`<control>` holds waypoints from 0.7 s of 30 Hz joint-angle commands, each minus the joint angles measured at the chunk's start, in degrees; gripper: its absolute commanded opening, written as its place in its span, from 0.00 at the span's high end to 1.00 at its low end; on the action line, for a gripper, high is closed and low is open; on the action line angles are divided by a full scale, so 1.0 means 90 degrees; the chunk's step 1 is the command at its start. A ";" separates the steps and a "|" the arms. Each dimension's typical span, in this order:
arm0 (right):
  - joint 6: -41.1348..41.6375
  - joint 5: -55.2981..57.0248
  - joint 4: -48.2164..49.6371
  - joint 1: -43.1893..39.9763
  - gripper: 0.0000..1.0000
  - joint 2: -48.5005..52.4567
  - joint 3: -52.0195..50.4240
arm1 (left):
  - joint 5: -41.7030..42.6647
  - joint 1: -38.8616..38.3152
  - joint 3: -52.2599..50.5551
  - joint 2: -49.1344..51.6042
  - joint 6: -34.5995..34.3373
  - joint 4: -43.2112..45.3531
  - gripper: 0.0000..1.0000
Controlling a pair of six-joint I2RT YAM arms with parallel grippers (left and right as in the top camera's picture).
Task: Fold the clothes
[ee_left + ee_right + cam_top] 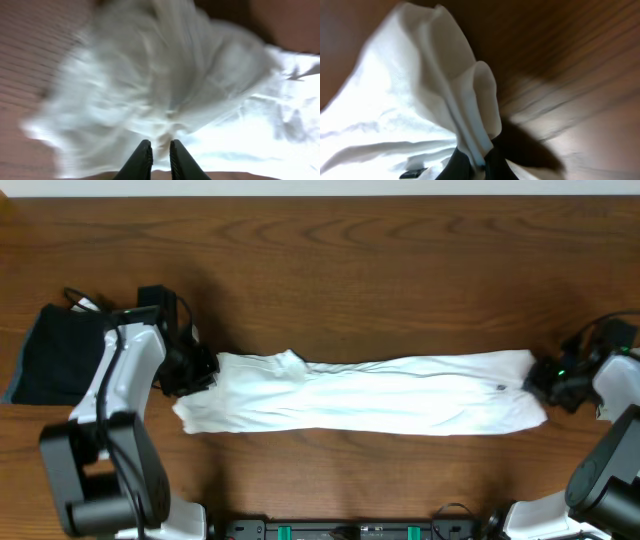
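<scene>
White T-shirt (370,392) in right tool (477,162)

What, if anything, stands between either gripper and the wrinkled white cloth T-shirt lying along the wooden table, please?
Nothing visible does: the left gripper is empty near one end and the right gripper pinches the other end of the wrinkled white cloth T-shirt.

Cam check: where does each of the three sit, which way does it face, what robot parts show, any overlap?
Overhead: fixed above, facing straight down on the wooden table; both arms show, left fingers and right fingers at opposite ends of the white T-shirt.
Left wrist: on the left arm, facing along its fingers into bunched shirt cloth, blurred.
Right wrist: on the right arm, facing past its fingers at a pinched shirt fold and table.
Shared: all three see the shirt.
</scene>
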 commanded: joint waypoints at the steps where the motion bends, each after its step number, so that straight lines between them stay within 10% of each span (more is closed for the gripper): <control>1: 0.0114 0.0678 -0.0257 -0.0282 0.99 0.0051 0.0731 | 0.0085 0.0019 0.0180 -0.0398 -0.0097 -0.0015 0.77; 21: 0.0296 0.0699 -0.2195 0.1098 0.99 0.0032 0.2144 | 0.0087 0.0019 0.0180 -0.0580 -0.0097 -0.0209 0.75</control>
